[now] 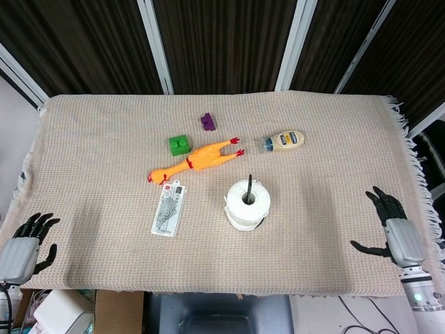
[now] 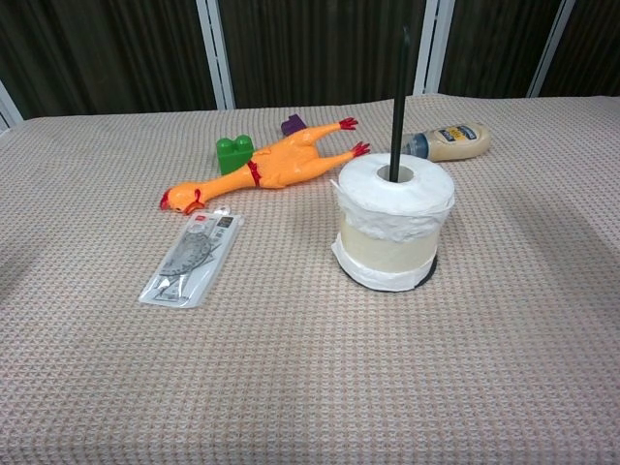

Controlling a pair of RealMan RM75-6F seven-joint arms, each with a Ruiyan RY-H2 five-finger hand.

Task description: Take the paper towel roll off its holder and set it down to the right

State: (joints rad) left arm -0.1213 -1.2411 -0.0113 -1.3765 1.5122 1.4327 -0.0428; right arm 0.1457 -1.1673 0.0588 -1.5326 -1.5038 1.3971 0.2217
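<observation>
A white paper towel roll [image 1: 247, 204] [image 2: 394, 221] stands upright near the table's middle, threaded on the black rod of its holder [image 1: 249, 188] [image 2: 398, 97], whose dark base peeks out beneath. My right hand [image 1: 391, 228] hovers at the table's front right corner, fingers spread, holding nothing, well to the right of the roll. At the front left corner my left hand [image 1: 22, 246] has its fingers apart and is empty. Neither hand shows in the chest view.
An orange rubber chicken [image 1: 195, 161], a green block [image 1: 179, 145], a purple block [image 1: 208, 122] and a mayonnaise bottle [image 1: 285, 141] lie behind the roll. A flat packaged item [image 1: 169, 208] lies to its left. A beige woven cloth [image 1: 334, 209] covers the table.
</observation>
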